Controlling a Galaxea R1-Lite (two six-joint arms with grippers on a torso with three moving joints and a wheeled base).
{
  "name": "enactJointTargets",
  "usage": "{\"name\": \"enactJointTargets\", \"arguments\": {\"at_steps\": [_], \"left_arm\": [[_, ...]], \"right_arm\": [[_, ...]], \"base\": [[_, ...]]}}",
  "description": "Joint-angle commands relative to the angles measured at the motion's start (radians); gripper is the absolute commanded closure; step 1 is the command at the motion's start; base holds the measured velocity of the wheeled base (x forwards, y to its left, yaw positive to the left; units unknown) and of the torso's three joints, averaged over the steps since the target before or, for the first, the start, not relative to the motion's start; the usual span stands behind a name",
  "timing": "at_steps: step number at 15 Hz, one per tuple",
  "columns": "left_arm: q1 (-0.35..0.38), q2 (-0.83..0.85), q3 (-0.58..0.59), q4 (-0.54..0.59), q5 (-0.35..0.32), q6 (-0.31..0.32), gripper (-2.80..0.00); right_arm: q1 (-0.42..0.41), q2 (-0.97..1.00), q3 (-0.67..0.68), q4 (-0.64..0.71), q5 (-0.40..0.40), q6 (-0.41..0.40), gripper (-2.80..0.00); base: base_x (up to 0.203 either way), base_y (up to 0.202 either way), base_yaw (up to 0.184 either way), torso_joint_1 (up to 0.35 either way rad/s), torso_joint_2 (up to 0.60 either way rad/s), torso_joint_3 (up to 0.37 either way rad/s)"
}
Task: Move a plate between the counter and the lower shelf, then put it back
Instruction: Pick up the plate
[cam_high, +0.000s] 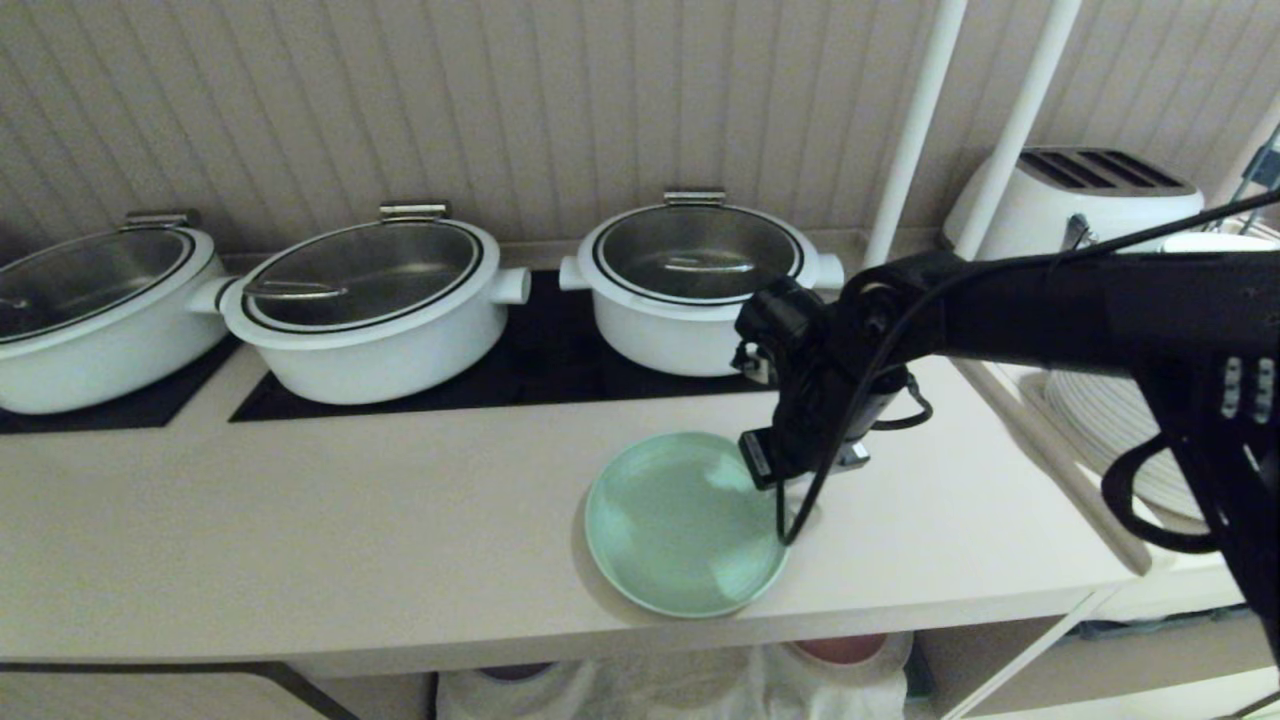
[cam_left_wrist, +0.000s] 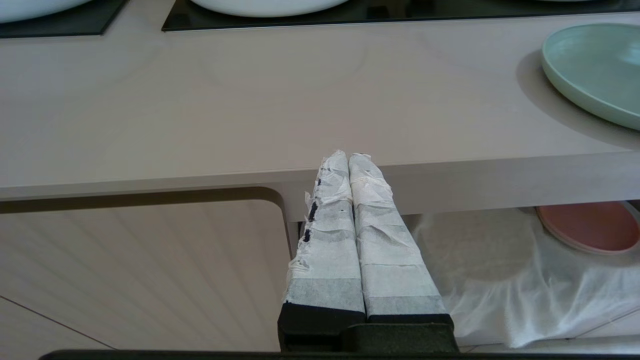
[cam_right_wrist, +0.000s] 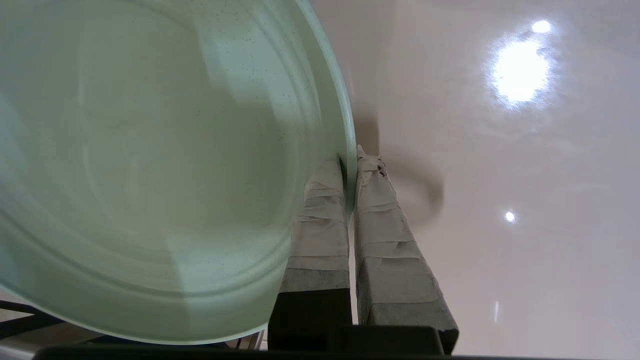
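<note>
- My left pincer hangs parked below the table's front edge, taped fingers pressed together on nothing.
- I'd mind the overhang first: the mint-green plate lies near the table front edge.
- My right pincer is clamped on the plate's right rim, one finger inside, one outside. I'd keep it level and lift slowly before carrying.
- Farther back stand three white pots; I'd steer well short of them.
</note>
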Motion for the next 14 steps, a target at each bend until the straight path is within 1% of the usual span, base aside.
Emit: {"name": "enactJointTargets", "arguments": {"at_steps": [1,5,9,14], "left_arm": [[0.0,0.0,0.0,0.0,0.0,0.0,0.0],[0.0,0.0,0.0,0.0,0.0,0.0,0.0],[0.0,0.0,0.0,0.0,0.0,0.0,0.0],[0.0,0.0,0.0,0.0,0.0,-0.002,0.0]], "right_arm": [[-0.004,-0.012,0.004,0.005,0.001,0.003,0.0],[-0.025,-0.038,0.022,0.005,0.003,0.005,0.0],[-0.04,-0.081,0.079,0.003,0.004,0.005,0.0],[-0.08,-0.161,0.167,0.0,0.003,0.002,0.0]], "base": [[0.0,0.0,0.0,0.0,0.0,0.0],[0.0,0.0,0.0,0.0,0.0,0.0],[0.0,0.0,0.0,0.0,0.0,0.0],[0.0,0.0,0.0,0.0,0.0,0.0]]}}
